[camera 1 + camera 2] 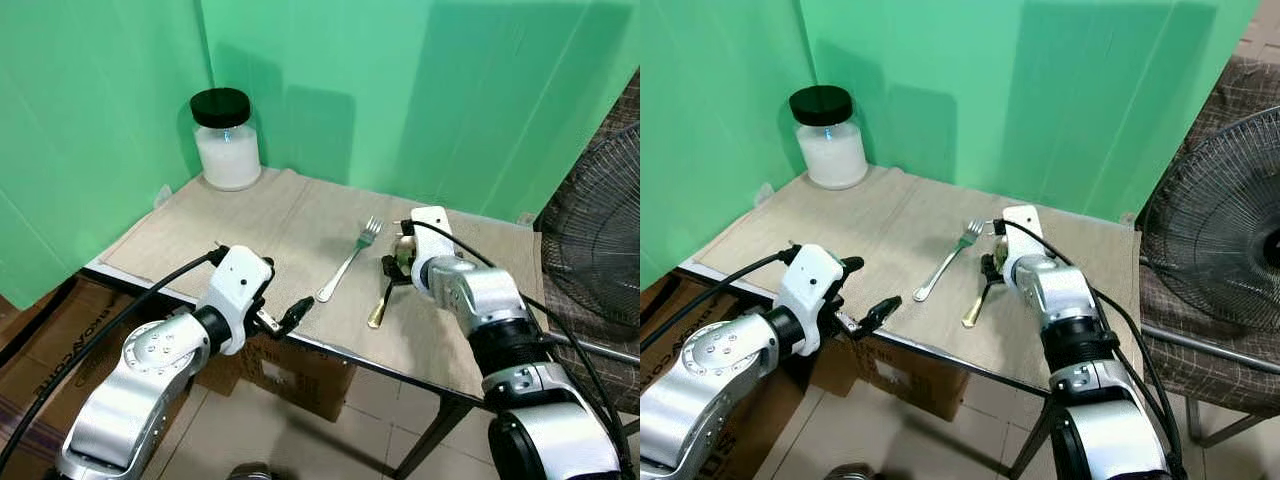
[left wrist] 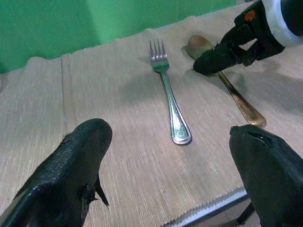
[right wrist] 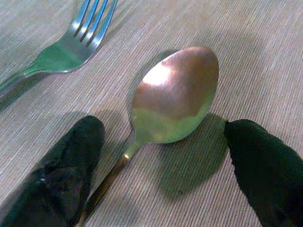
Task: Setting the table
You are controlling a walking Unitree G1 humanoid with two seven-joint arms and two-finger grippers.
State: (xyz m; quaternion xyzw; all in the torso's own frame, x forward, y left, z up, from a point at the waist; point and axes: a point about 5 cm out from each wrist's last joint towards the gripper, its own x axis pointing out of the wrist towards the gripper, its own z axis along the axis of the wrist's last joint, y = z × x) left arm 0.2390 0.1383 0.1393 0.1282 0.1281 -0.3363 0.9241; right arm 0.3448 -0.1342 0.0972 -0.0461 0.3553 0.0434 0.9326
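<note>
Now right gripper point(image 3: 161, 151) low over spoon point(image 3: 175, 94), fingers apart, straddling neck where bowl meets handle; holds nothing, contact with spoon not certain. Spoon's long axis runs from bowl toward far edge to handle tip toward near edge, roughly parallel to fork point(image 1: 350, 262) just beside it. Left gripper point(image 1: 285, 318) spread wide, empty, hovering at near edge of table point(image 1: 250, 225), well short of fork. Right arm clearly nearer spoon. Jar point(image 1: 226, 140) at far left corner.

I'm looking at a makeshift recording corner in a home: green backdrop cloth point(image 1: 420, 90) hung behind a small cloth-covered table point(image 1: 250, 225), cardboard boxes point(image 1: 300, 375) beneath, a standing fan point(image 1: 1220, 230), tiled floor point(image 1: 330, 440).
</note>
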